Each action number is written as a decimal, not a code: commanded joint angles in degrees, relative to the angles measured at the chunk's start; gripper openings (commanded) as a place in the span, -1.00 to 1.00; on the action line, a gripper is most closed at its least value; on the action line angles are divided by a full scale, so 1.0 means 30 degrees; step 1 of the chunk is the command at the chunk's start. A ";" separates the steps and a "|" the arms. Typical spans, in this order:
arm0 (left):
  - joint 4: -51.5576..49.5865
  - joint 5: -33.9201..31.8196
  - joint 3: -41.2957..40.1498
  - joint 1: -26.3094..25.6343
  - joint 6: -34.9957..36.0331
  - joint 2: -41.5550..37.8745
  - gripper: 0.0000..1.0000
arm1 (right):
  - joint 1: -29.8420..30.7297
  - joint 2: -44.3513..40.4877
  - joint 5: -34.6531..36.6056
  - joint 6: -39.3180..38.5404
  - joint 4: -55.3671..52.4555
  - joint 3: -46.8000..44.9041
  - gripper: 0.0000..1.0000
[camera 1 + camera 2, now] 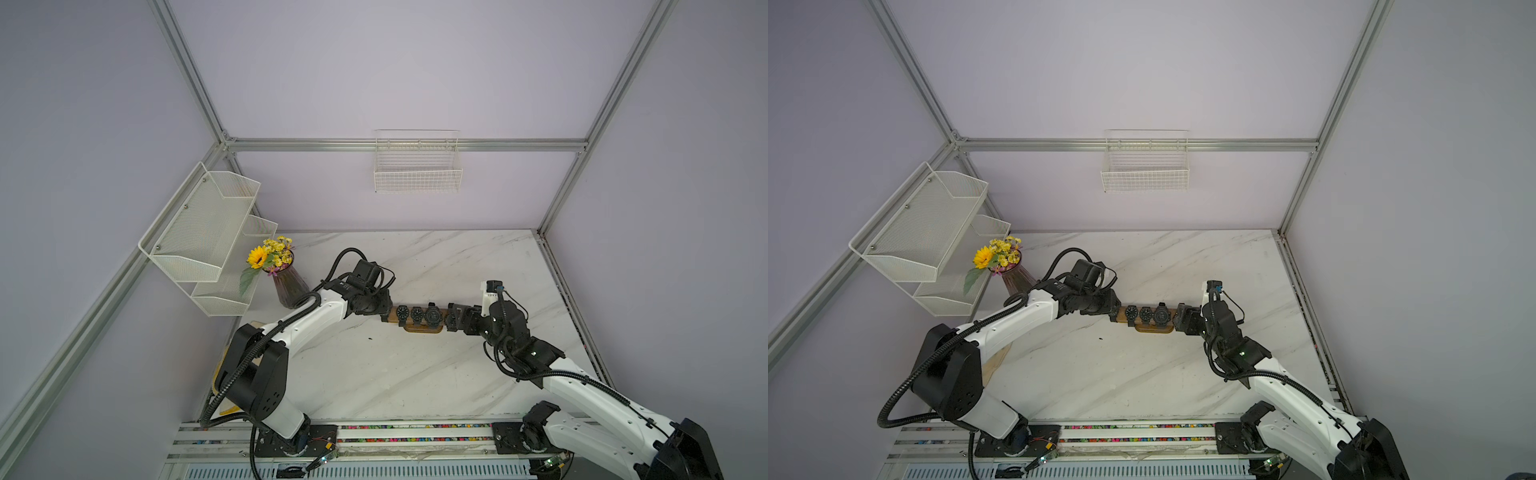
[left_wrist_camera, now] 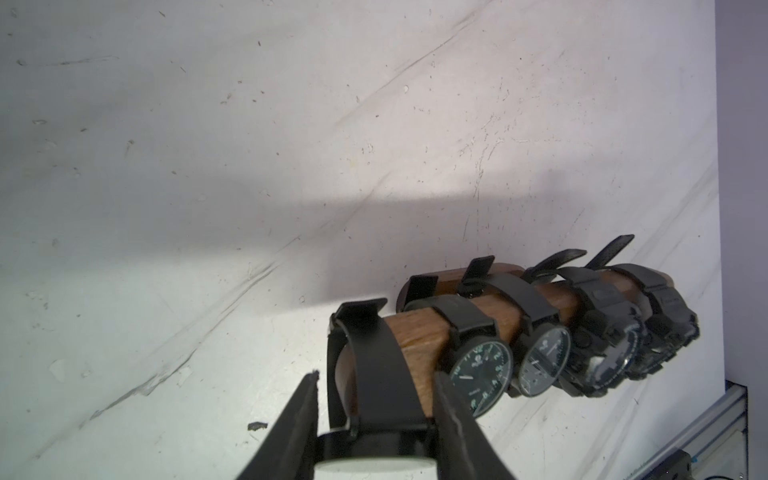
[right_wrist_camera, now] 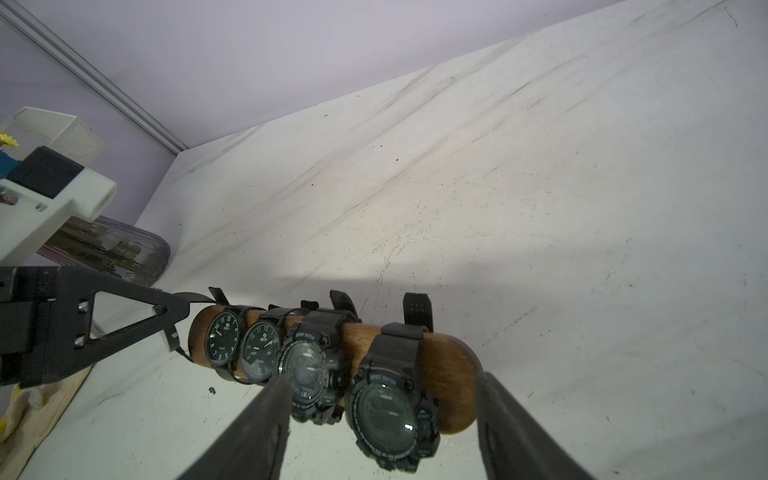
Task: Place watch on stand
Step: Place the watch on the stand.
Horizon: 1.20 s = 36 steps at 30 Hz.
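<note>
Left wrist view alone showed the left gripper (image 2: 376,376) clamping a watch (image 2: 370,332); the right gripper (image 3: 382,379) stood wide-jawed, a sport watch (image 3: 390,415) between.

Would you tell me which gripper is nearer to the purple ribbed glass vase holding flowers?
Left. The left gripper sits at the end of the dark brown wooden stand nearer the purple ribbed glass vase; the right gripper is at its far end.
</note>
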 commanded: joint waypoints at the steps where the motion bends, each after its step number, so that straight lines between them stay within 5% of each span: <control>1: 0.0249 0.1510 0.0967 0.0039 0.0082 -0.0482 -0.77 | -0.0087 0.0082 -0.0145 0.0480 -0.0341 -0.0186 0.44; 20: -0.1347 0.0092 0.1336 -0.1220 -0.0927 0.0476 -0.73 | -0.0110 -0.0042 0.0089 0.0099 -0.0385 -0.0109 0.49; 36: -0.1318 0.0274 0.1512 -0.1568 -0.1185 0.0355 -0.13 | -0.0109 -0.0136 0.0034 0.0042 -0.0395 -0.0278 0.51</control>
